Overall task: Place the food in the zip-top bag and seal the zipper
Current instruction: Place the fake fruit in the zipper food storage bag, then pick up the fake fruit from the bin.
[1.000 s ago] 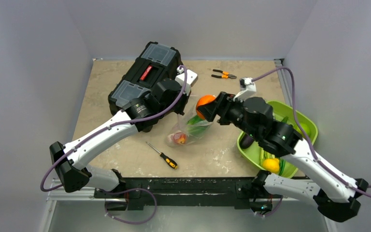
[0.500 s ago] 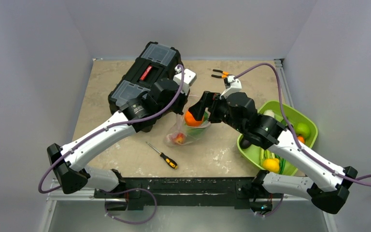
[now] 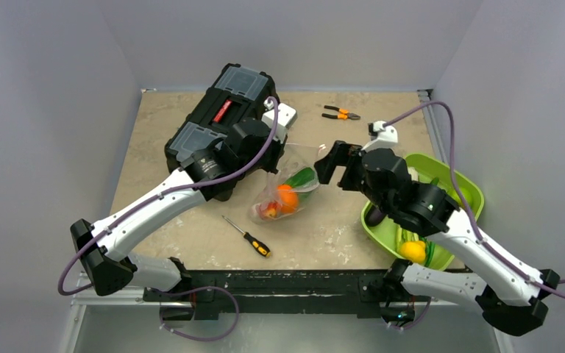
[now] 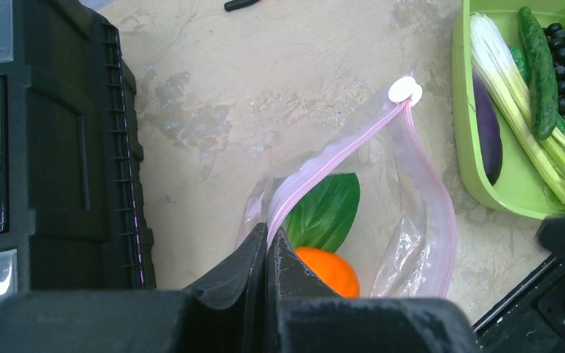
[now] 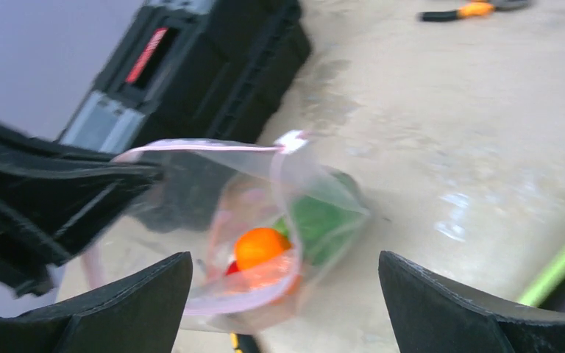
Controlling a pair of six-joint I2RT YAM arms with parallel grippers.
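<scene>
The clear zip-top bag (image 3: 288, 190) lies at mid-table with its mouth held up. My left gripper (image 4: 268, 229) is shut on the near lip of the pink zipper (image 4: 338, 154), whose white slider (image 4: 405, 91) sits at the far end. Inside the bag are an orange fruit (image 3: 288, 198), a green leaf (image 4: 327, 209) and a red piece (image 3: 270, 211). My right gripper (image 5: 283, 259) hangs open and empty just right of the bag mouth. More food stays in the lime-green bowl (image 3: 452, 175): a yellow piece (image 3: 413, 251), a purple one (image 4: 488, 129) and a white-stemmed leafy green (image 4: 515, 81).
A black toolbox (image 3: 221, 118) stands at the back left, close behind the left wrist. Orange-handled pliers (image 3: 340, 112) lie at the back. A screwdriver (image 3: 249, 237) rests in front of the bag. The bowl sits under the right arm.
The right gripper carried the orange fruit over the bag mouth, opened and dropped it in, then drew back to the right. The left gripper kept its hold on the zipper.
</scene>
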